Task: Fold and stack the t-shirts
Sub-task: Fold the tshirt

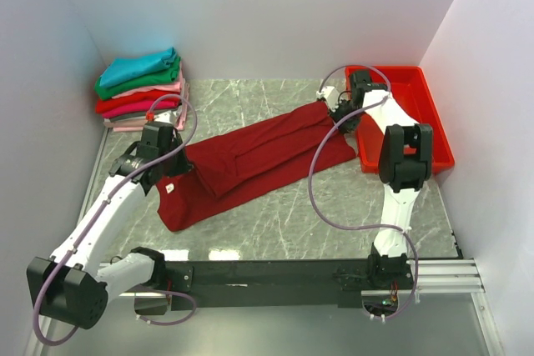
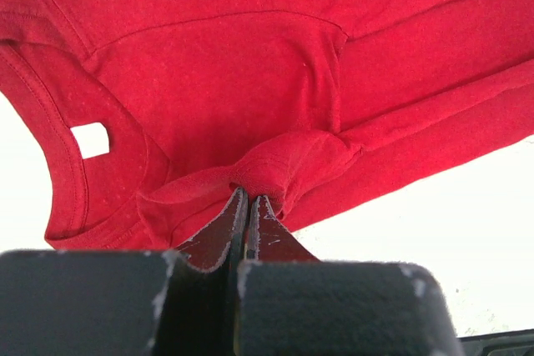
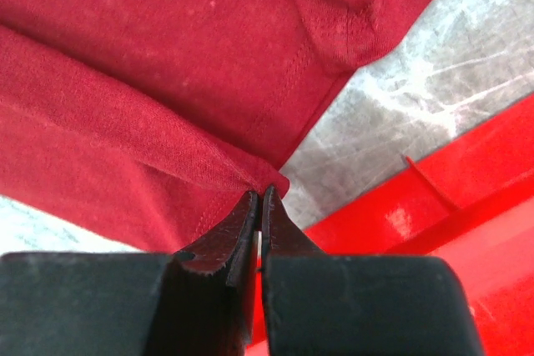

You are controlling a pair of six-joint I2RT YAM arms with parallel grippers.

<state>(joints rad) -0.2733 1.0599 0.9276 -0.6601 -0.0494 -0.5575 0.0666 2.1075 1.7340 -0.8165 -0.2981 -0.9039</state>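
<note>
- One marble counter [image 1: 284, 223] showed bare stone along its near edge.
- One dark red t-shirt [image 1: 259, 156] stretched diagonally between folded stack [image 1: 140, 89] and red tray [image 1: 434, 127].
- Closed tight, left hand [image 2: 248, 199] pinched cloth by the collar, right hand [image 3: 260, 196] the hem corner beside the tray.

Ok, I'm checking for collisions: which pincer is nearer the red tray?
Right. The right pincer pinches the shirt's corner just beside the tray; the left pincer grips the shirt near its collar, far across the table.
</note>
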